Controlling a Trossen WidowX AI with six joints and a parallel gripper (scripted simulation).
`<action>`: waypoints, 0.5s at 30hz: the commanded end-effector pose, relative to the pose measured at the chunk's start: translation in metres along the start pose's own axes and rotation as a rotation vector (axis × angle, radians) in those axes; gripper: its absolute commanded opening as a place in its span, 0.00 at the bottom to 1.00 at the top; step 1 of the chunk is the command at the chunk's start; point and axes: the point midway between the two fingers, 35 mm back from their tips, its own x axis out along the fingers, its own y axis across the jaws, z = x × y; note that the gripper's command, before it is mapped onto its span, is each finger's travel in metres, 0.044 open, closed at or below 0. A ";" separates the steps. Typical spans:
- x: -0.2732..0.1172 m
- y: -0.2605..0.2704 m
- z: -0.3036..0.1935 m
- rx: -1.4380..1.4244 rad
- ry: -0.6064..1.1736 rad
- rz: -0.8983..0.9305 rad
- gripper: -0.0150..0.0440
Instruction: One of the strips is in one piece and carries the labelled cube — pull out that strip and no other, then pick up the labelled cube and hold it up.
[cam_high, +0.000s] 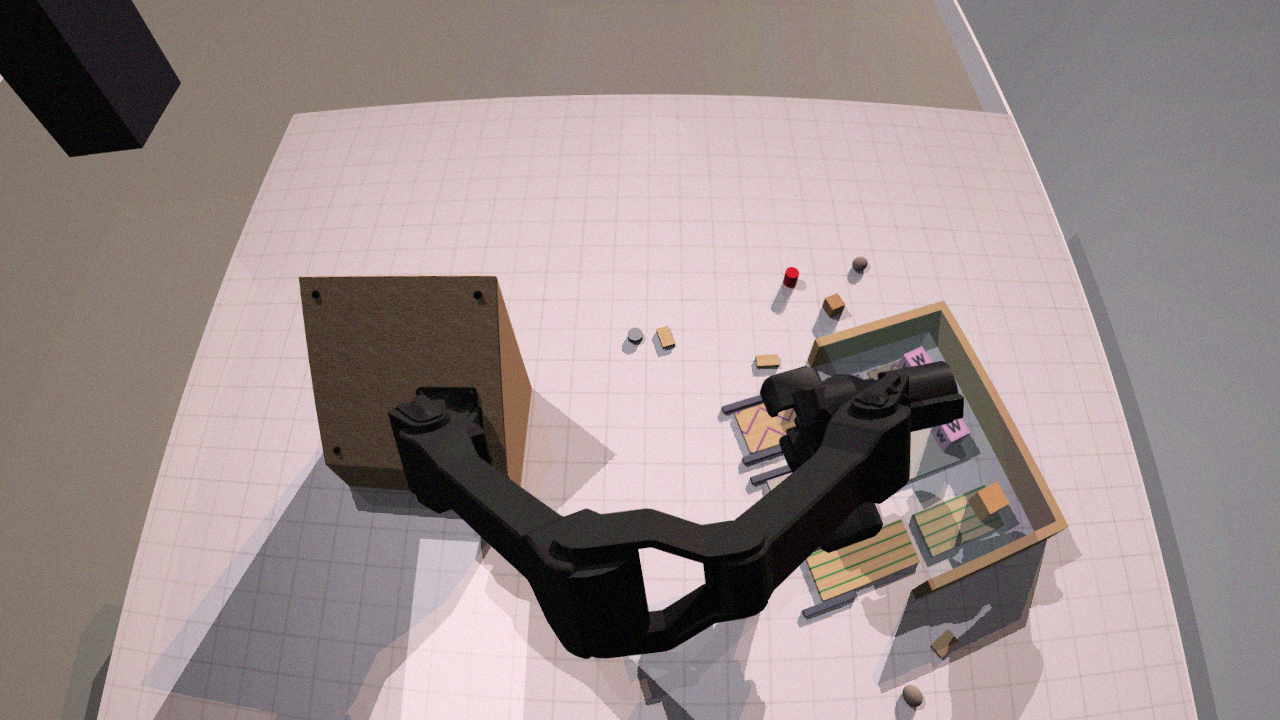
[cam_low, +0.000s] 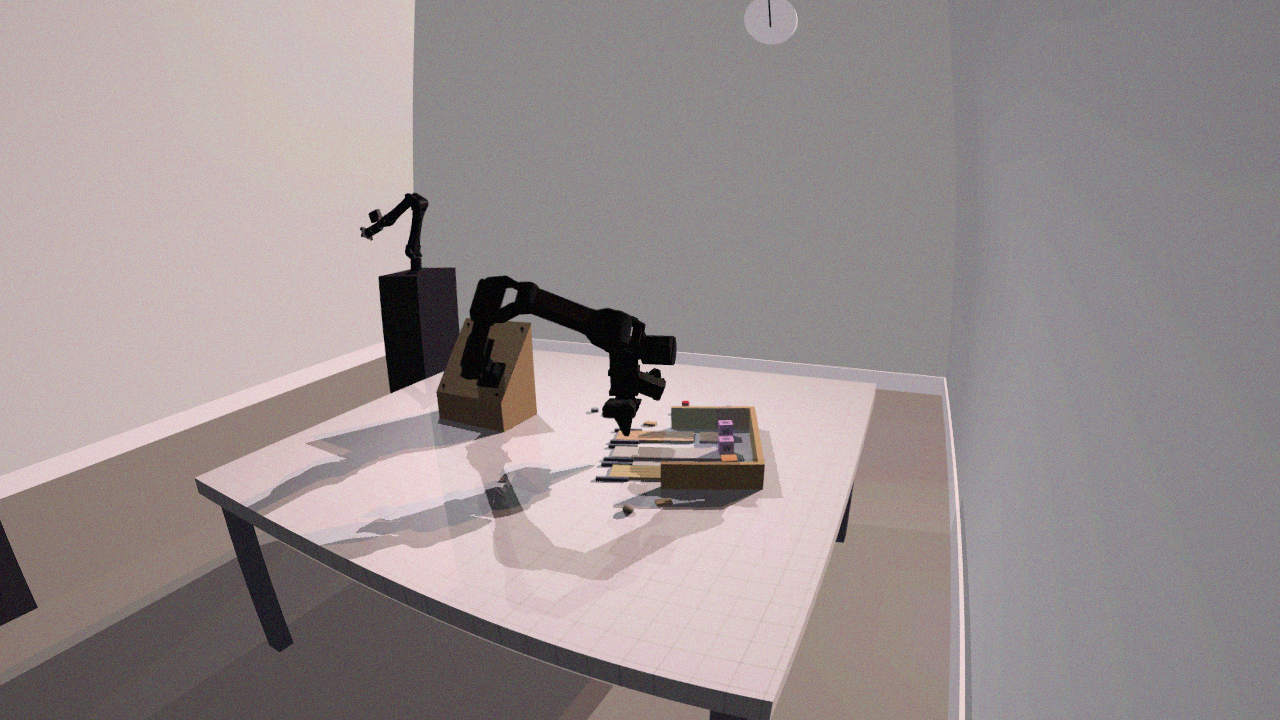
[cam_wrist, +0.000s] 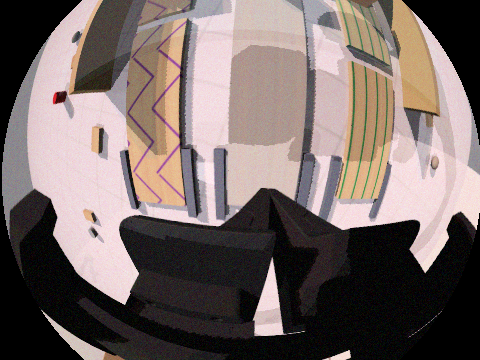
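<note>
A black parallel-jaw gripper (cam_high: 799, 447) (cam_low: 625, 428) (cam_wrist: 267, 195) points down outside the open side of a shallow wooden tray (cam_high: 1002, 420) (cam_low: 711, 475) (cam_wrist: 420, 75), its fingertips together and nothing between them, poised near the outer end of a plain beige flat strip (cam_high: 776, 486) (cam_low: 640, 453) (cam_wrist: 267, 175). Shut fingers there suggest a press-and-drag pull rather than a pinch; contact cannot be confirmed. Short dark grey rails (cam_high: 776, 474) (cam_low: 617, 460) (cam_wrist: 220, 182) flank the strip's end, presumably to guide a straight pull. The strip's long axis runs from outside the tray's open side toward its far wall, the outer end pointing away from the tray. To either side, a tan strip with purple zigzags (cam_high: 760, 428) (cam_low: 662, 438) (cam_wrist: 155, 120) and a tan strip with green lines (cam_high: 861, 559) (cam_low: 635, 471) (cam_wrist: 367, 130) are each broken by a gap, likely decoys. Inside the tray, the pink cube marked W (cam_high: 953, 429) (cam_low: 725, 444) sits at the plain strip's inner end, apparently the target, lettered faces upward and toward the tray's open side; being a cube, it has no longer axis. Another pink W cube (cam_high: 916, 359) (cam_low: 725, 427) stands in the zigzag strip's line, an orange cube (cam_high: 990, 501) (cam_low: 728, 457) in the green-lined one's.
</note>
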 end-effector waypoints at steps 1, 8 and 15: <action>0.010 0.001 -0.001 -0.011 0.008 -0.004 0.25; 0.021 0.000 -0.001 -0.011 0.008 -0.006 0.25; 0.032 0.000 -0.002 -0.011 0.009 -0.007 0.25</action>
